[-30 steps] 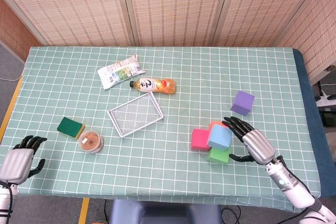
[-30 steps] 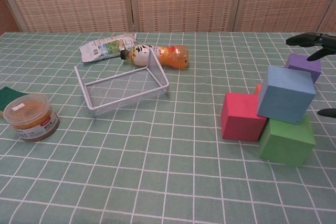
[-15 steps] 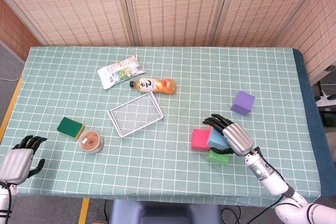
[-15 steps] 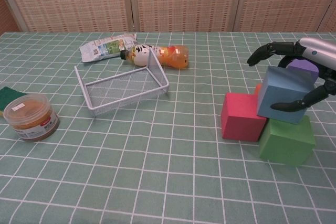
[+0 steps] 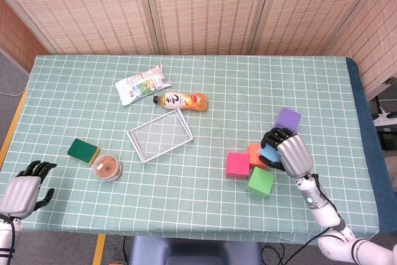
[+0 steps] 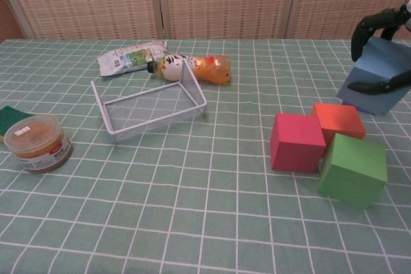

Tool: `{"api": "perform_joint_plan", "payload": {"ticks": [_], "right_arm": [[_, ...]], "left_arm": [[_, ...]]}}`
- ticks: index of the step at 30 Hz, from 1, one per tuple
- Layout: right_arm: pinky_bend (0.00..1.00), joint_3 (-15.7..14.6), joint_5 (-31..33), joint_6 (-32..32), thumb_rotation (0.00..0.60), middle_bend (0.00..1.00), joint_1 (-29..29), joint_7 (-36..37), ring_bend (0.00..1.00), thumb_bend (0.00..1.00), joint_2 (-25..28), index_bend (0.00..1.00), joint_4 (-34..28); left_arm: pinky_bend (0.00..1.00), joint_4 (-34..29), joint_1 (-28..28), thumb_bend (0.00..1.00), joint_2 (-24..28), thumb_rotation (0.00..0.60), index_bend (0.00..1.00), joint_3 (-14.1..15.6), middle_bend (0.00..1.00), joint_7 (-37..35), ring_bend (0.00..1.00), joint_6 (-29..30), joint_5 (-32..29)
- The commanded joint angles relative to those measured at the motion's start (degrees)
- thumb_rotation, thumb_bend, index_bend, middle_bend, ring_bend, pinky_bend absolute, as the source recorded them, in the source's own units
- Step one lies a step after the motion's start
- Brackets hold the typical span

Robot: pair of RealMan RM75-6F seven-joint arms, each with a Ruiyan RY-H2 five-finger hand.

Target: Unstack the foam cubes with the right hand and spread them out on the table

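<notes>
My right hand (image 5: 291, 155) grips the blue foam cube (image 5: 268, 154) and holds it tilted in the air, above and to the right of the other cubes. In the chest view the blue cube (image 6: 379, 74) hangs at the right edge, with my right hand (image 6: 376, 22) over its top and the thumb across its front. On the table the pink cube (image 5: 237, 164), orange cube (image 5: 255, 154) and green cube (image 5: 260, 182) sit close together. The purple cube (image 5: 287, 119) stands just behind the held cube. My left hand (image 5: 25, 190) rests at the near left corner, holding nothing.
A white wire basket (image 5: 160, 133) lies mid-table, with an orange drink bottle (image 5: 181, 100) and a snack packet (image 5: 142, 85) behind it. A green sponge (image 5: 83, 150) and a round tub (image 5: 108, 167) sit at the left. The table's right edge is near the purple cube.
My right hand closed around the blue cube and lifted it off the green and orange cubes, carrying it right and back toward the purple cube. The left hand stayed put.
</notes>
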Motion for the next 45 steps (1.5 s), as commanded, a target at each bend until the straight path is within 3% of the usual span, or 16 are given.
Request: {"api": "perform_joint_plan", "payload": {"ticks": [1, 3, 4, 7, 11, 14, 19, 23, 27, 30, 32, 35, 38, 41, 45], "right_arm": [[0.83, 2.3, 0.9, 1.6, 0.600, 0.58, 0.8, -1.1, 0.60, 0.06, -1.6, 0.65, 3.0], [0.81, 6.4, 3.7, 1.6, 0.600, 0.58, 3.2, -0.2, 0.59, 0.06, -3.7, 0.65, 8.8], [0.81, 9.1, 6.7, -1.5, 0.600, 0.58, 5.7, 3.3, 0.59, 0.06, -5.4, 0.65, 13.8], [0.80, 10.2, 8.0, -3.5, 0.600, 0.58, 9.4, 11.0, 0.59, 0.06, -9.4, 0.65, 25.5], [0.79, 10.1, 9.4, -7.1, 0.600, 0.58, 12.9, 19.6, 0.58, 0.06, -14.3, 0.65, 37.9], [0.77, 8.9, 9.9, -10.8, 0.600, 0.58, 14.1, 26.3, 0.54, 0.06, -16.4, 0.64, 42.3], [0.75, 5.9, 8.8, -12.7, 0.600, 0.58, 15.2, 29.4, 0.50, 0.06, -18.7, 0.59, 46.7], [0.74, 4.0, 8.2, -13.9, 0.600, 0.56, 16.1, 30.5, 0.48, 0.06, -19.7, 0.58, 48.0], [0.66, 2.4, 7.8, -15.3, 0.600, 0.48, 16.6, 31.5, 0.37, 0.06, -20.0, 0.52, 48.4], [0.49, 1.7, 7.9, -15.5, 0.600, 0.33, 16.3, 31.9, 0.19, 0.06, -20.0, 0.41, 48.4], [0.33, 1.4, 8.1, -15.0, 0.600, 0.21, 15.9, 32.4, 0.06, 0.06, -19.7, 0.30, 48.1], [0.13, 0.7, 8.0, -13.8, 0.600, 0.06, 15.5, 32.7, 0.00, 0.06, -18.7, 0.14, 46.8], [0.07, -0.4, 7.3, -11.1, 0.600, 0.01, 14.4, 32.7, 0.00, 0.06, -16.9, 0.04, 43.9], [0.06, -1.8, 6.0, -7.4, 0.600, 0.01, 12.6, 32.1, 0.00, 0.06, -14.2, 0.00, 38.7], [0.05, -5.1, 4.0, -5.6, 0.600, 0.03, 9.4, 30.6, 0.00, 0.06, -7.1, 0.02, 24.9]], "left_arm": [[0.39, 0.0, -0.1, 0.40, 0.0, 0.600, 0.23, 0.0, 0.21, 0.1, 0.14, -0.1, 0.0], [0.39, -0.1, -0.1, 0.40, 0.0, 0.600, 0.23, 0.1, 0.21, 0.3, 0.14, -0.2, 0.0], [0.39, -0.1, -0.1, 0.40, 0.0, 0.600, 0.23, 0.1, 0.21, 0.3, 0.14, -0.2, 0.0], [0.39, 0.0, -0.2, 0.40, -0.2, 0.600, 0.23, 0.1, 0.21, 0.7, 0.14, -0.4, -0.2], [0.39, -0.1, -0.4, 0.41, -0.3, 0.600, 0.23, 0.2, 0.21, 0.9, 0.14, -0.9, -0.4], [0.39, -0.2, -0.5, 0.41, -0.2, 0.600, 0.23, 0.2, 0.21, 1.0, 0.14, -1.0, -0.5], [0.39, -0.2, -0.4, 0.41, -0.1, 0.600, 0.23, 0.3, 0.21, 0.7, 0.14, -0.9, -0.4], [0.39, -0.1, -0.5, 0.41, -0.1, 0.600, 0.23, 0.4, 0.21, 0.7, 0.14, -1.0, -0.2], [0.39, -0.1, -0.6, 0.41, -0.1, 0.600, 0.23, 0.4, 0.21, 0.4, 0.14, -1.2, -0.1], [0.39, 0.0, -0.6, 0.41, -0.1, 0.600, 0.23, 0.4, 0.21, 0.4, 0.14, -1.3, -0.3], [0.39, 0.0, -0.7, 0.41, -0.1, 0.600, 0.23, 0.4, 0.21, 0.4, 0.14, -1.4, -0.4], [0.39, 0.0, -0.8, 0.41, -0.1, 0.600, 0.23, 0.4, 0.21, 0.5, 0.14, -1.6, -0.4], [0.39, -0.1, -0.8, 0.41, -0.1, 0.600, 0.23, 0.5, 0.21, 0.6, 0.14, -1.6, -0.4], [0.39, -0.1, -0.8, 0.41, -0.2, 0.600, 0.23, 0.6, 0.21, 0.8, 0.14, -1.7, -0.4], [0.39, -0.2, -0.9, 0.41, -0.3, 0.600, 0.23, 0.6, 0.21, 1.1, 0.14, -1.8, -0.5]]}}
